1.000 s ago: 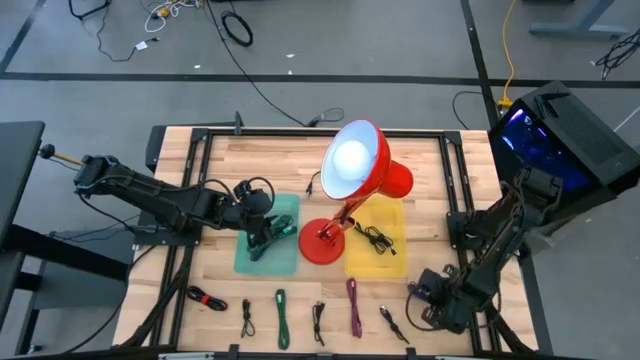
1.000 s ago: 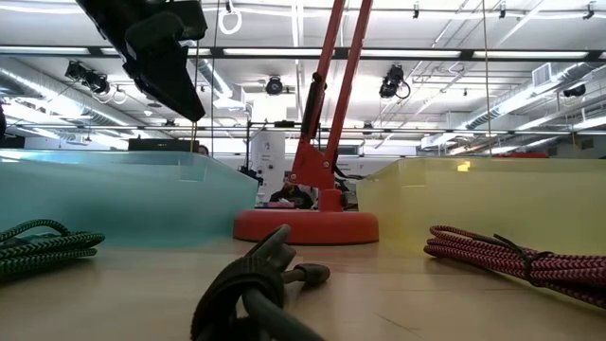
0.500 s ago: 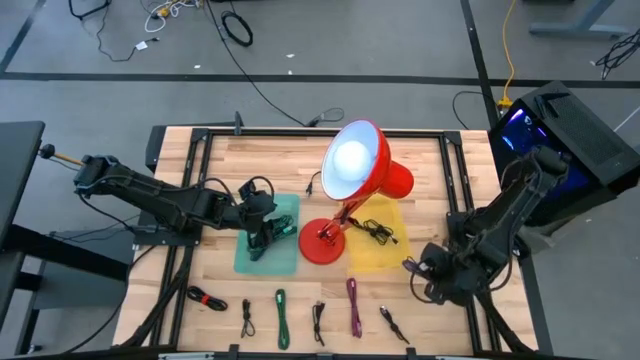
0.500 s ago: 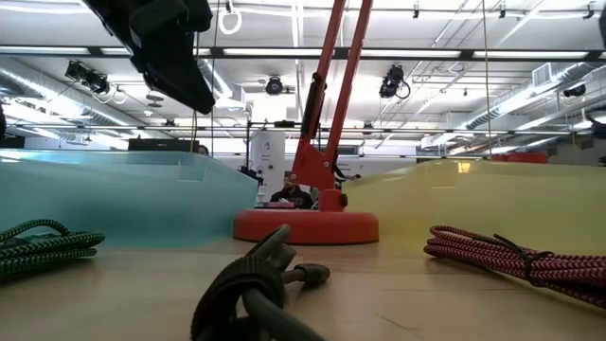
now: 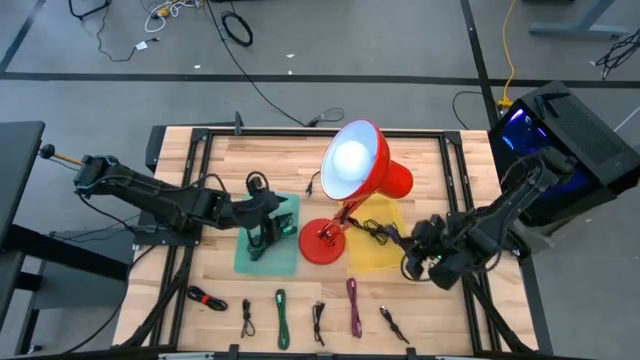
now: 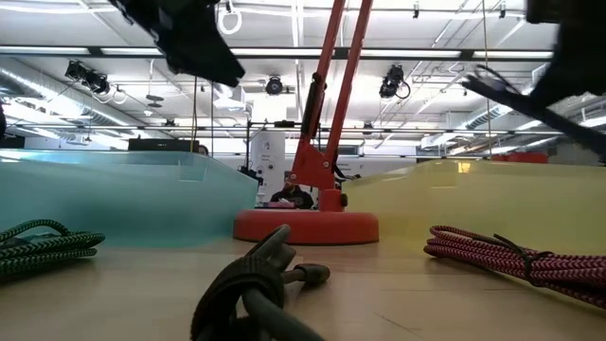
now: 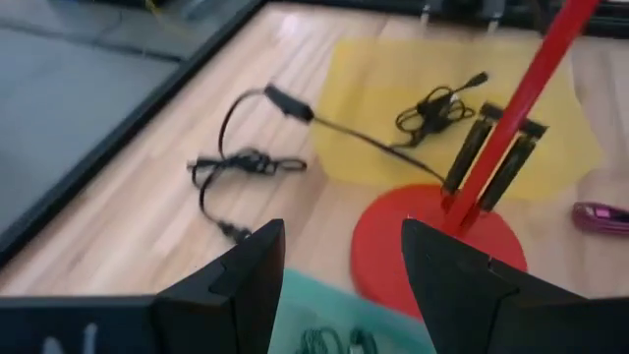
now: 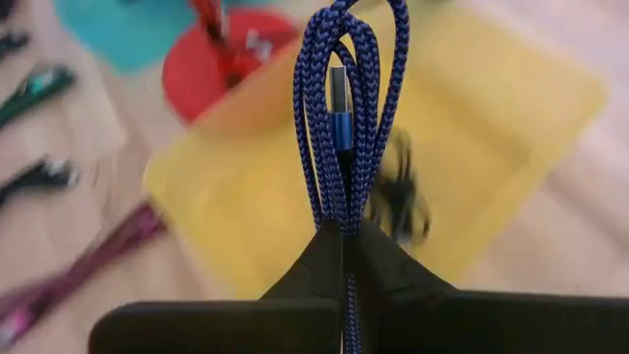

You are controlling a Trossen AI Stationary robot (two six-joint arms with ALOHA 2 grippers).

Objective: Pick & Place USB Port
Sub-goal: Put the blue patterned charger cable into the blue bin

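A coiled blue USB cable point(image 8: 344, 118) is held clamped in the right gripper point(image 5: 418, 262) beside the yellow tray point(image 5: 392, 262), while the left gripper point(image 7: 339, 270) is kept open over the teal tray point(image 5: 248, 262).

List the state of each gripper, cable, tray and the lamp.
Left gripper: open, empty, over the teal tray.
Right gripper: shut on the blue cable, by the yellow tray.
Black cable: lying in the yellow tray.
Green cable: lying in the teal tray.
Lamp: lit.
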